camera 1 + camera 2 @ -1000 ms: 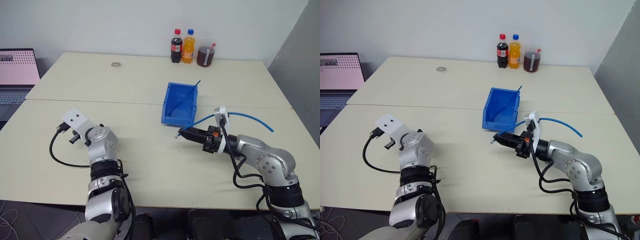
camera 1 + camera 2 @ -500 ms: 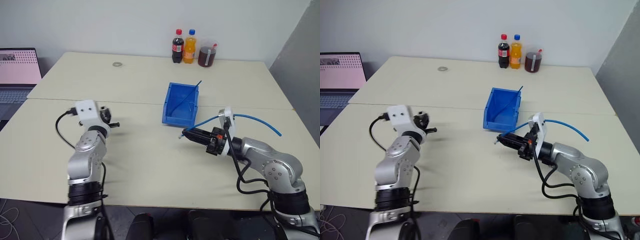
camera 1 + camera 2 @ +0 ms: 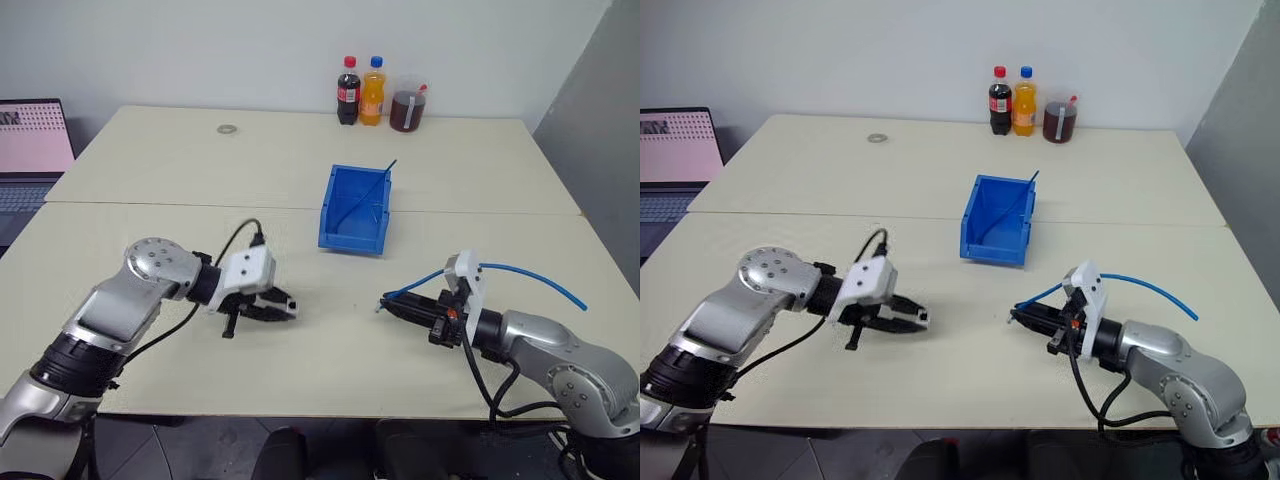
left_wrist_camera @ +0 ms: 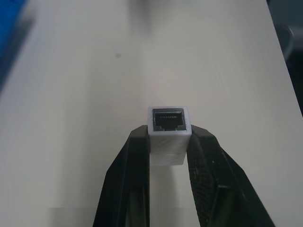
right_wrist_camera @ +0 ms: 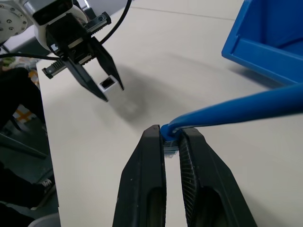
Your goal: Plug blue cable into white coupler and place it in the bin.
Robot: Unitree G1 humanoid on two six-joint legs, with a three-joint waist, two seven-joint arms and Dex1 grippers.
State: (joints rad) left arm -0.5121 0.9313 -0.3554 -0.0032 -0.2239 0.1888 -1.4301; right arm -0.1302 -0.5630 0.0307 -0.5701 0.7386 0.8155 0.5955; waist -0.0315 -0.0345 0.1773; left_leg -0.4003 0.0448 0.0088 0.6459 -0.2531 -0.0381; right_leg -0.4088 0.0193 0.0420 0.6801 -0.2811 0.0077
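My left gripper (image 3: 283,308) is shut on the white coupler (image 4: 169,128), a tiny white block whose dark socket faces away from the wrist. It hovers low over the table at centre left and points right. Across a gap, my right gripper (image 3: 386,306) points back at it, shut on the plug end of the blue cable (image 3: 520,272). The cable arcs up over the wrist and trails off to the right. In the right wrist view the coupler (image 5: 107,83) sits between the left gripper's fingers (image 5: 90,80), beyond my own right gripper (image 5: 170,136). The blue bin (image 3: 350,238) stands behind both, mid-table.
A thin dark rod (image 3: 385,177) leans inside the bin. Two bottles (image 3: 360,90) and a cup of dark drink (image 3: 405,110) stand at the far edge. A laptop (image 3: 30,135) sits far left, and a small ring (image 3: 228,129) lies on the far table.
My left arm has swung from the left side in toward the middle and now points the coupler rightward. My right gripper, still holding the cable, has drawn back toward the near edge and lower.
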